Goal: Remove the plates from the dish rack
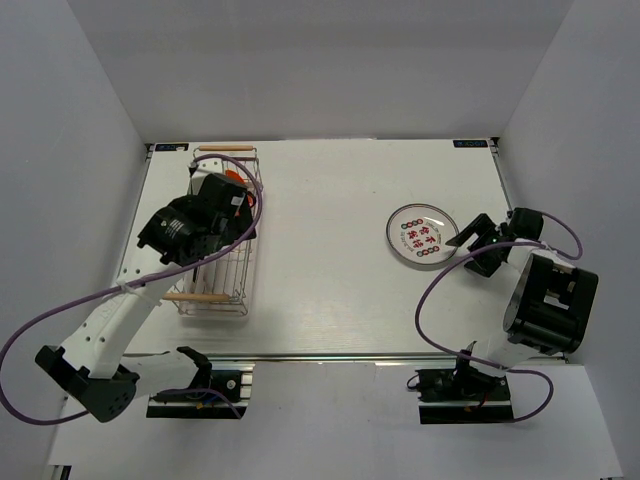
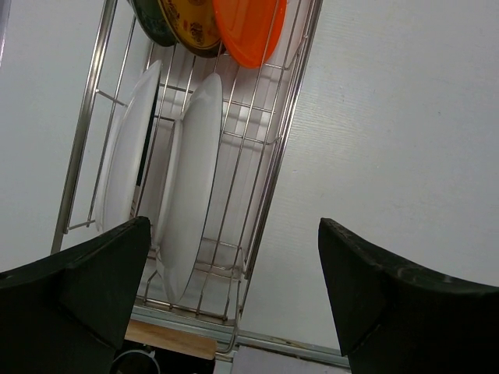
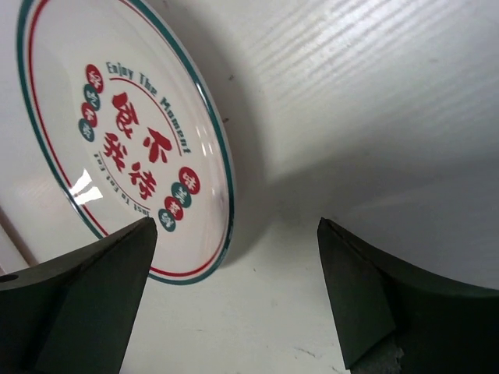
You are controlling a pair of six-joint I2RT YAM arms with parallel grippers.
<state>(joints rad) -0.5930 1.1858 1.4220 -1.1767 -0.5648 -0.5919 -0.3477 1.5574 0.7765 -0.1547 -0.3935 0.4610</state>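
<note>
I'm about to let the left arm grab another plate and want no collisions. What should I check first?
1. Left gripper open: ok.
2. Right gripper open, not gripping the table plate: ok.
3. Table plate lying flat: ok.
4. Near white plate upright in the rack: ok.
5. Near white plate centred in the left gripper: not ok, it sits toward one finger.
6. Gripper height above that plate's rim: cannot tell.
</note>
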